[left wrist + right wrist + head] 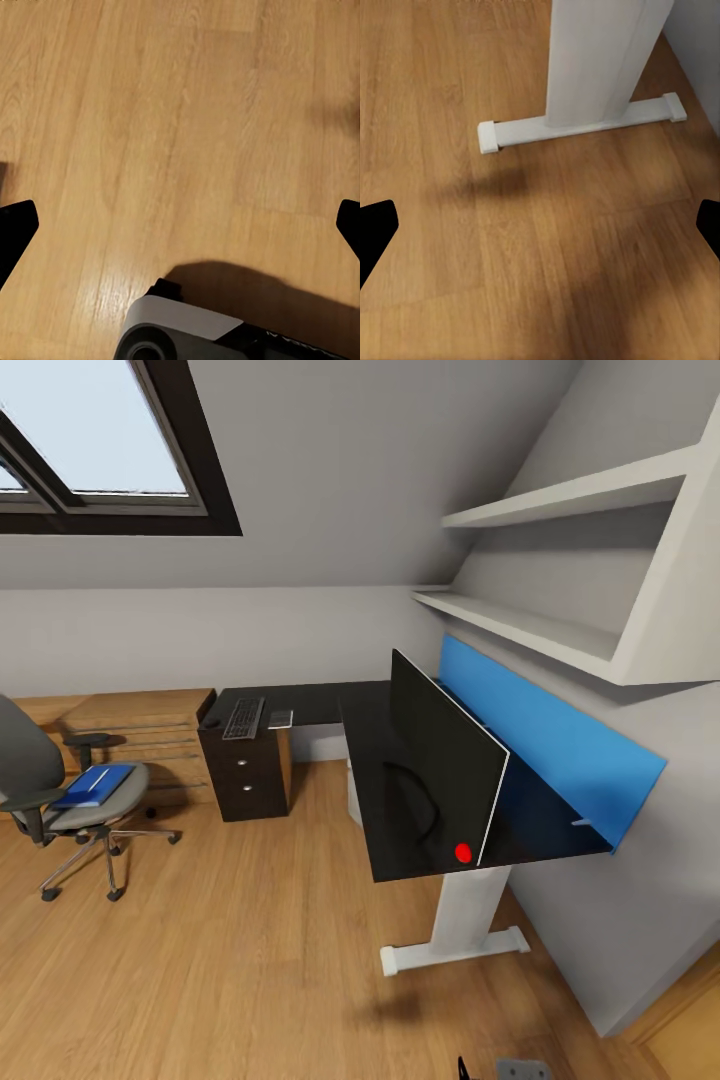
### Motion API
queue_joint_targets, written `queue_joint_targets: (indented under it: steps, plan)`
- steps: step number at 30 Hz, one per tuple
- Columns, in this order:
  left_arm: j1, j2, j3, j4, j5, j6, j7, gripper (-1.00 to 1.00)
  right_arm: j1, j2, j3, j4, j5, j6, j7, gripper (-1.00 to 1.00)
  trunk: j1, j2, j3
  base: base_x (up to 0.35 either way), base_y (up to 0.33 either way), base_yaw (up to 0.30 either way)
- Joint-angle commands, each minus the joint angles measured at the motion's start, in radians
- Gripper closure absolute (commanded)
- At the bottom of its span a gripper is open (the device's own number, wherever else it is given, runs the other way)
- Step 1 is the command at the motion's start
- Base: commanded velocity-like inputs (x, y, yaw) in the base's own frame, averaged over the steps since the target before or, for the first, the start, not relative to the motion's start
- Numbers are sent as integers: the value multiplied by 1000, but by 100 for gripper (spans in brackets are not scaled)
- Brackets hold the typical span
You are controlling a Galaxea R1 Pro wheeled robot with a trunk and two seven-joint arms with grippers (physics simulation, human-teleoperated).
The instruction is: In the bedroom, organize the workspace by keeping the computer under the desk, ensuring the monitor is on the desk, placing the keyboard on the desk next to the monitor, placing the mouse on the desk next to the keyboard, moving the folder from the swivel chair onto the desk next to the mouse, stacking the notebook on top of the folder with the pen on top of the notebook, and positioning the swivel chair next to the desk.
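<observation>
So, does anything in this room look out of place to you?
Yes: a flat bright blue folder lies on the seat of the grey swivel chair, away from the black L-shaped desk. The black keyboard sits at the desk's far end, well apart from the big black monitor.

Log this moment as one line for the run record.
phase: approaching desk | monitor on desk | folder on swivel chair | left gripper open | right gripper open
</observation>
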Motion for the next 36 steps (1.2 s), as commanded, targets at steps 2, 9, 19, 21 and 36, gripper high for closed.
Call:
queue_joint_targets:
  steps: [2, 9, 19, 21, 36]
  plan:
    - [-2, 1, -9, 0, 10, -8, 6, -100, -1, -1, -1, 1, 2, -4, -3, -100, 1, -2, -2, 0, 0, 0]
    - [-2, -1, -16, 40, 8, -9, 4, -100, -2, -42, -7, -77, -6, 7, -42, -100, 1, -2, -2, 0, 0, 0]
    - [-1, -6, 6, 111, 22, 55, 4, -100, -92, -114, -10, -298, -87, 230, -180, -100, 1, -2, -2, 0, 0, 0]
    - [-2, -4, 42, 137, 44, 81, 0, -100, -153, -126, -10, -305, -92, 276, -187, -100, 1, -2, -2, 0, 0, 0]
    - [-57, 58, 150, 206, 108, 87, -156, -100, -400, -248, -73, -290, -98, 356, -193, -100, 1, -2, -2, 0, 0, 0]
